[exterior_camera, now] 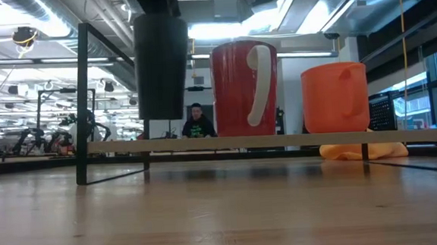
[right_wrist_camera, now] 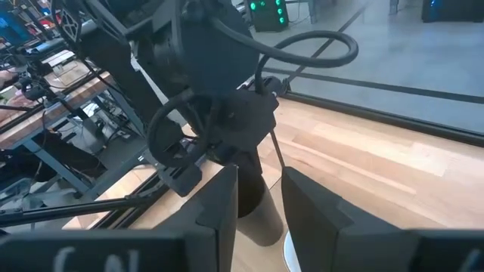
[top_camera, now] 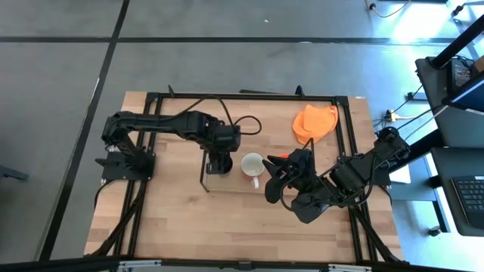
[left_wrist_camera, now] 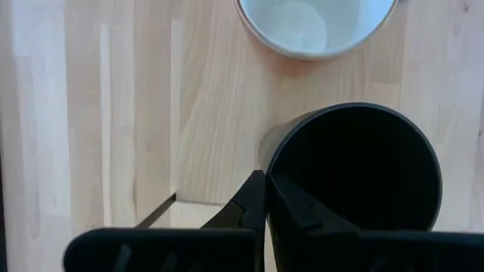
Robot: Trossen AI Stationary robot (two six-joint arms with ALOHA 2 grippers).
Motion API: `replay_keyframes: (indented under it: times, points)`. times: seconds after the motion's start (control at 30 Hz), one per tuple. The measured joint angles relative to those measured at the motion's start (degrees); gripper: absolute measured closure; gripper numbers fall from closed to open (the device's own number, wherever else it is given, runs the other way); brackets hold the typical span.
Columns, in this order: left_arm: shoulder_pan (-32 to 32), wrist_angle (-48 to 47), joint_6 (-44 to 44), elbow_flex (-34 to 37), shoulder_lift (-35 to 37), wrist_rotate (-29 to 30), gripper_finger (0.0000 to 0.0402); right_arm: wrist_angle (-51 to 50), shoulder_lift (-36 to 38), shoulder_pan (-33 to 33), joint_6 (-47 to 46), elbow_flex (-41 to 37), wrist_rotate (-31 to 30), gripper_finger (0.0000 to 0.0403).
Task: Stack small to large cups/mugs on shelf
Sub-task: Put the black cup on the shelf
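Observation:
My left gripper (top_camera: 219,160) is shut on the black cup (exterior_camera: 162,65), which hangs above the left end of the black wire shelf (exterior_camera: 84,100). The mug with the white inside and white handle (exterior_camera: 245,87) stands upright on the shelf's middle and looks red from the side. The orange mug (exterior_camera: 335,96) stands upright at the shelf's right. My right gripper (top_camera: 276,180) is open and empty above the table, near the orange mug and just right of the white mug (top_camera: 252,165). My left gripper holds the black cup by its rim wall (left_wrist_camera: 266,177), on the side away from the white mug. One finger (left_wrist_camera: 302,211) is inside the cup and one finger (left_wrist_camera: 246,208) is outside. The fingers point down from above. The cup hangs upright, mouth up, clear of the shelf.
An orange cloth (top_camera: 315,121) lies at the table's far right, behind the shelf. The table's black frame (top_camera: 249,96) runs round the edges. Bare wood (top_camera: 227,219) lies between the shelf and the near edge. A person (exterior_camera: 196,124) shows in the room beyond.

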State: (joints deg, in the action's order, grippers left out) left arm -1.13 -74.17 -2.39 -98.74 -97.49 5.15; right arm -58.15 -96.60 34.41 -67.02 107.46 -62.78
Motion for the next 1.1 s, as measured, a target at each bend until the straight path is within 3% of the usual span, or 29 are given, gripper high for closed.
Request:
replay_keyframes:
  times: [0.3,0.93,1.1]
  points:
    - [-0.23,1.23,-0.25,0.09,0.02,-0.09,0.0401,0.04,0.00,0.05,0.00,0.00,0.46,0.0297]
    - [0.61,8.95,-1.49,8.53,2.58,0.08,0.0402,0.09,0.02,0.07,0.00,0.00,1.03,0.0297]
    - [1.69,8.72,-1.58,8.83,2.76,-2.78,0.0402,0.07,0.04,0.07,0.00,0.00,1.03,0.0297]
